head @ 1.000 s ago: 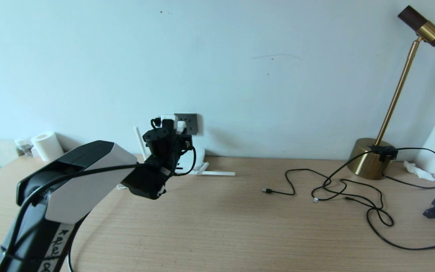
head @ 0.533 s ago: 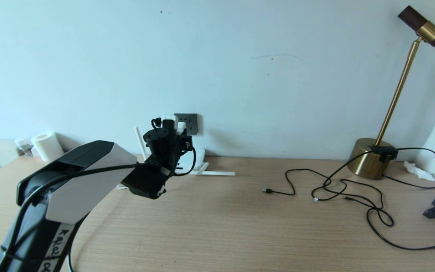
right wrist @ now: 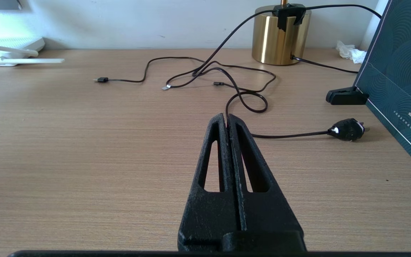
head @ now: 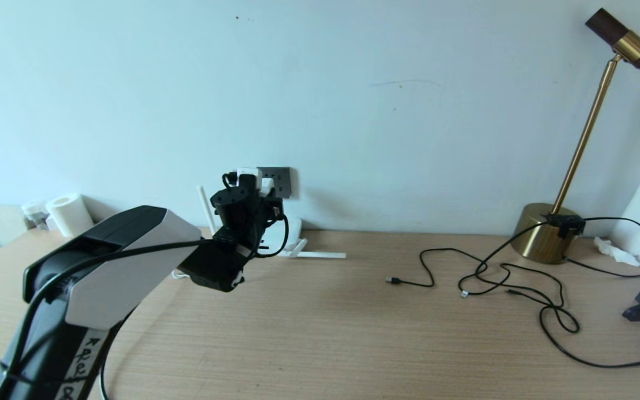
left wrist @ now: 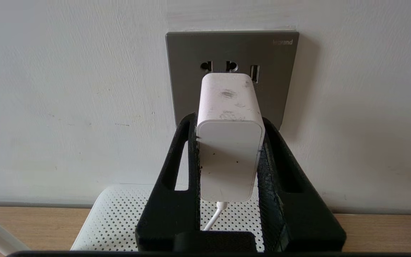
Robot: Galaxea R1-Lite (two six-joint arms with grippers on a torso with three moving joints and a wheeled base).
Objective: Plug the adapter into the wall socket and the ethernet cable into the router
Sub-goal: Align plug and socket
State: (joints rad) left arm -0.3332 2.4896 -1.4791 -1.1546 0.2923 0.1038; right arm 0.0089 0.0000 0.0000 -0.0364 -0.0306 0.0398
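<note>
Two arms belong to this rig, but only one shows from the head camera: the left gripper is raised against the far wall, holding the adapter at the wall socket, with the router lying on the desk just below; thin black cables sprawl well to the right near a brass lamp, and no thick ethernet cable can be picked out there. In the left wrist view the fingers pinch the adapter by its two side faces, its long axis pointing straight away from the tool into the wall socket; its far end sits against the plate below the upper pin holes, though whether the pins are fully seated is hidden. Its thin cord drops toward the router. Any remaining push would probably run along that same axis, square to the wall. In the right wrist view the right gripper hovers low over the desk, its fingers pressed together on nothing, pointing toward the cables and a black plug, so this arm looks the nearer one for cable work.
</note>
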